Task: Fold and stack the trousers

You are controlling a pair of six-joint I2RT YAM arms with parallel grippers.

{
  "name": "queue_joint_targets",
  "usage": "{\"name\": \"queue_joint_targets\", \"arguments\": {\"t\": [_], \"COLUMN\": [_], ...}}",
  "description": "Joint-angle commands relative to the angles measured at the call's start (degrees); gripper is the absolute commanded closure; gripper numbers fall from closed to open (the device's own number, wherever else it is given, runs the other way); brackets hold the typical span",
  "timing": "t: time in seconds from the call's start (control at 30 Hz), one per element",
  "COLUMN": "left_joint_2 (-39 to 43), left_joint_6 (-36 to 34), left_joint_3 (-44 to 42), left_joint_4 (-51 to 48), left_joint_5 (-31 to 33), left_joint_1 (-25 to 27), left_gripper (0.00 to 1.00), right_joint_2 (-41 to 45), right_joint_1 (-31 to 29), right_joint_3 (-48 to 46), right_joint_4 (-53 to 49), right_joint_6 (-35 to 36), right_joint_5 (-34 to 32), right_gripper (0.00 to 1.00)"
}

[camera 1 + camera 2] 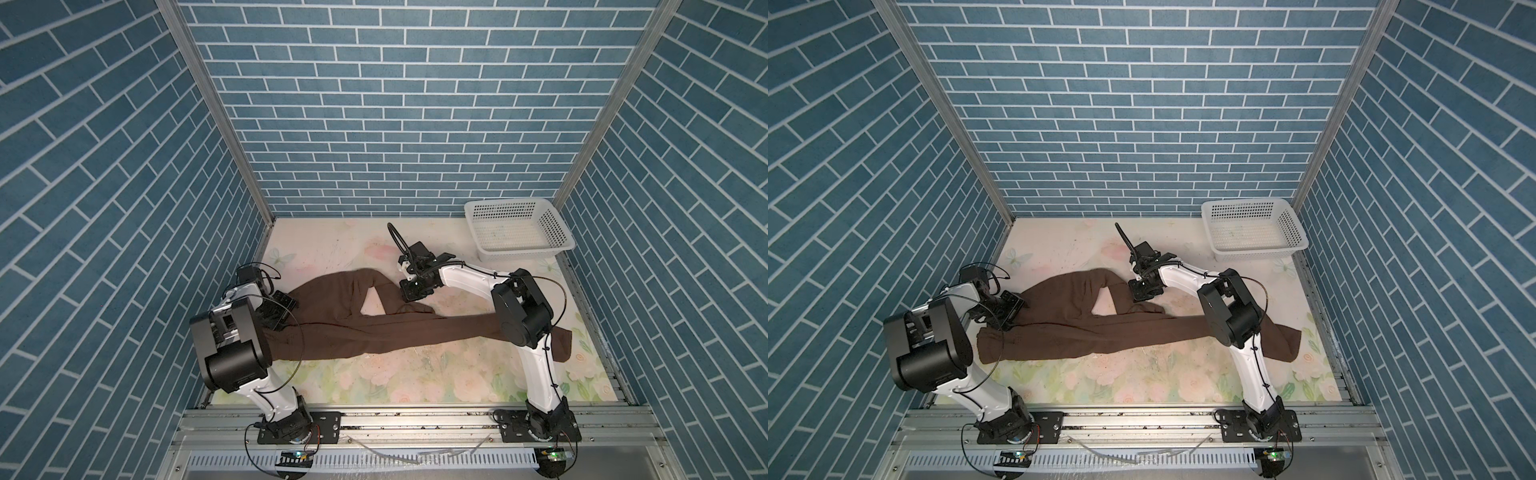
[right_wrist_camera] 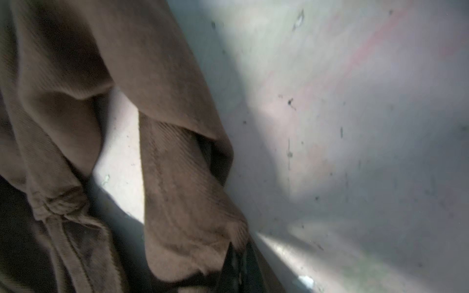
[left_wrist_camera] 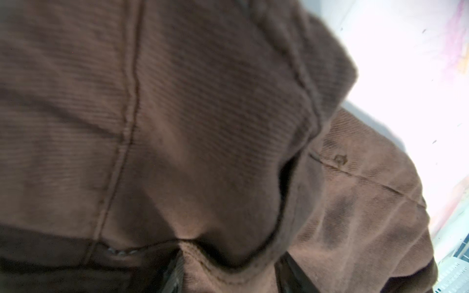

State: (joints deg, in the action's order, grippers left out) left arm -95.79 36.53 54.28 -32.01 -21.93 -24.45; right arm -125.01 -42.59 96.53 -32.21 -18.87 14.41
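Floral table (image 1: 395, 374), brown trousers (image 1: 340, 332), white basket (image 1: 524, 254)

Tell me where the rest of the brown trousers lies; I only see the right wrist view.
Observer: In both top views the dark brown fabric trousers stretch across the floral table, one leg running beneath the right arm toward the right edge.
Operator: Where is the left gripper?
Observer: The left gripper sits at the waistband end, on the left.
Operator: And the basket?
Observer: The white perforated plastic basket stands in the far right corner, apart from the trousers.
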Motion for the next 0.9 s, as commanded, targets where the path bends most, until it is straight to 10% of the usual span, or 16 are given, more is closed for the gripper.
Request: {"name": "queue_joint_targets", "arguments": {"t": [0.0, 0.3, 0.5, 0.63, 0.87], "left_joint_2": [0.2, 0.6, 0.3, -0.1, -0.5], "left_joint_6": [-1.7, -1.6, -2.0, -1.8, -2.0], "left_joint_3": [-1.5, -5.5, -6.3, -6.5, -5.8], "left_joint_4": [-0.8, 1.0, 1.0, 1.1, 0.3], "left_joint_5": [-1.7, -2.0, -1.3, -1.0, -0.4], "left_joint_1": [0.3, 0.1, -0.3, -0.4, -0.5], "left_gripper": [0.44, 0.46, 0.47, 0.47, 0.47], "right_joint_2": [-0.2, 5.8, 25.5, 34.3, 46.6], "right_joint_1": [0.6, 4.2, 4.0, 4.2, 4.2], "right_joint_3": [11.5, 29.8, -3.0, -23.4, -39.7], "right_joint_4": [-4.3, -6.3, 18.5, 22.1, 17.0], "right_joint_6": [5.4, 16.2, 21.4, 16.1, 5.0], "right_joint_5": [-5.4, -25.2, -35.8, -40.5, -40.9], "right_gripper": [1.00, 1.00, 0.97, 0.53, 0.39]}}
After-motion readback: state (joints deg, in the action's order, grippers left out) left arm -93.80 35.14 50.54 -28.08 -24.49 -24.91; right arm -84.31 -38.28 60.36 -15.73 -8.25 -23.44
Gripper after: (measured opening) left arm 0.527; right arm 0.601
